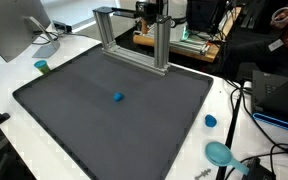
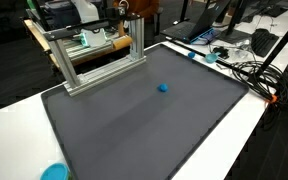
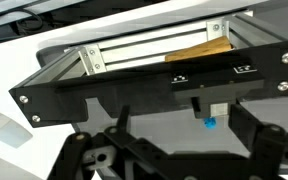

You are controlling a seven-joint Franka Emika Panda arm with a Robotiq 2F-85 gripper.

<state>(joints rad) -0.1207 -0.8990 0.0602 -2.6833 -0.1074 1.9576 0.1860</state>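
Note:
A small blue ball lies alone near the middle of a dark grey mat. In the wrist view the ball shows small and far off, right of centre, just under a black bar. My gripper stands open, its two dark fingers spread wide with nothing between them, high above the mat and well short of the ball. An aluminium frame stands at the mat's far edge. A dark and a white part of the arm show above this frame.
Around the mat on the white table are a green cylinder, a blue cap and a teal dish. Cables lie along one side. A monitor stands at a corner, and a wooden board sits behind the frame.

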